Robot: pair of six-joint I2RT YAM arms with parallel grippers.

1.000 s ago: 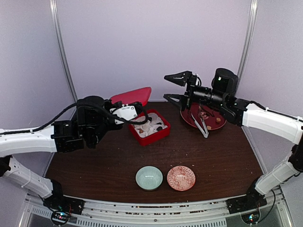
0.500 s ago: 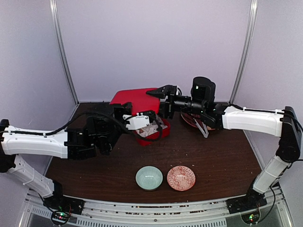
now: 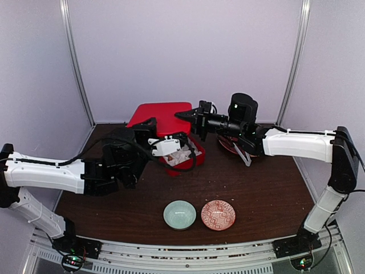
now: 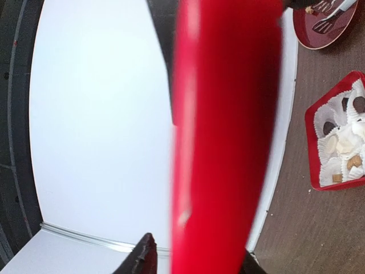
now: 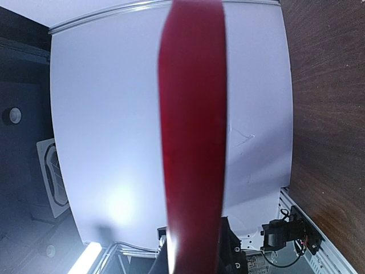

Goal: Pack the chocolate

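Tech A: Confirm lid position.

Tech B: Red lid [image 3: 161, 114] raised off the table and tilted, above and behind the red box [image 3: 198, 153] as seen from the top camera. One gripper at each side edge.

Tech A: Report left gripper [image 4: 197, 250].

Tech B: Jaws apart around the lid's edge. In the left wrist view, a strip of white wall visible between one finger [image 4: 142, 257] and the lid; other finger against the red surface.

Tech A: Report right gripper [image 5: 197, 245].

Tech B: Clamped on the lid's right edge. Fingers pressed against both faces in the right wrist view.

Tech A: Locate the chocolate [image 4: 353, 161].

Tech B: Inside the red box, seated in white paper cups [image 4: 342, 142]; both dark and tan pieces visible. Mostly hidden under the left arm from the top camera.

Tech A: List remaining items.

Tech B: Dark red plate [image 4: 313, 34] just right of the box, silver tongs [image 4: 333, 14] lying on it. Pale green bowl [image 3: 179, 214] and red patterned bowl [image 3: 218, 214] side by side near the front edge, well apart from the box.
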